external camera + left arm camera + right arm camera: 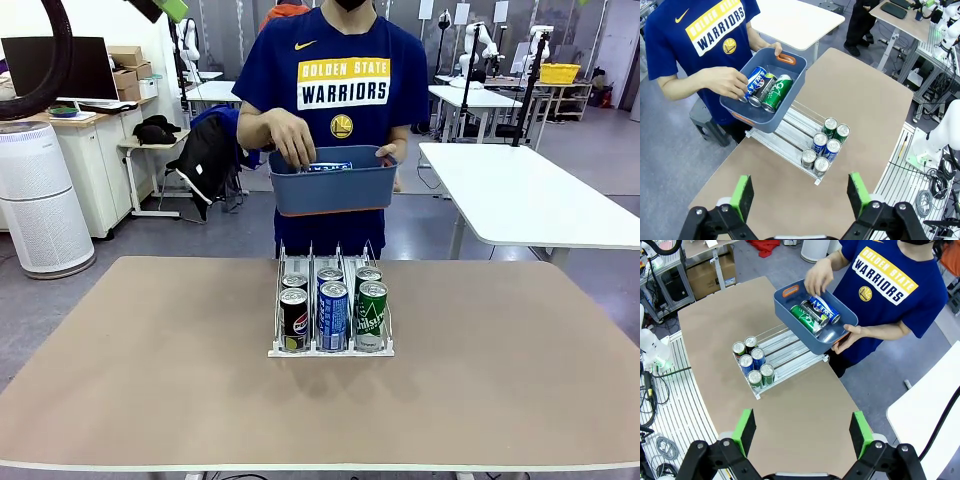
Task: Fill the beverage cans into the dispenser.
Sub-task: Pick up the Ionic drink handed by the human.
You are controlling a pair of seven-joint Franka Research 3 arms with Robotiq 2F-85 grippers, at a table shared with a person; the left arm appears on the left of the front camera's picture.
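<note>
**Front view.** The dispenser [330, 351] stands at the centre of the table [150, 350]. Six cans [333, 316] stand upright in its near end, two per lane: black left, blue middle, green right. The rear can of each pair is mostly hidden by the front one. At upper centre a person holds a tub [333, 190] above the far table edge. One hand [293, 140] reaches into it. The tub wall hides the contents except a strip of blue can [327, 166].

**Left wrist view.** The left gripper [800, 197] is at the bottom edge, jaws wide and holding nothing. The finger bases are cut off. The dispenser [790, 127] lies at centre and the tub [752, 115] overlaps its far end. Three cans lie on their sides in the tub: blue [756, 80], black [762, 91], green [776, 92]. The hand [727, 82] touches the blue one.

**Right wrist view.** The right gripper [802, 432] is at the bottom edge, jaws wide and holding nothing. The dispenser [785, 347] lies at centre left. The tub [790, 310] is at upper centre, with the hand [817, 275] over it.
</note>
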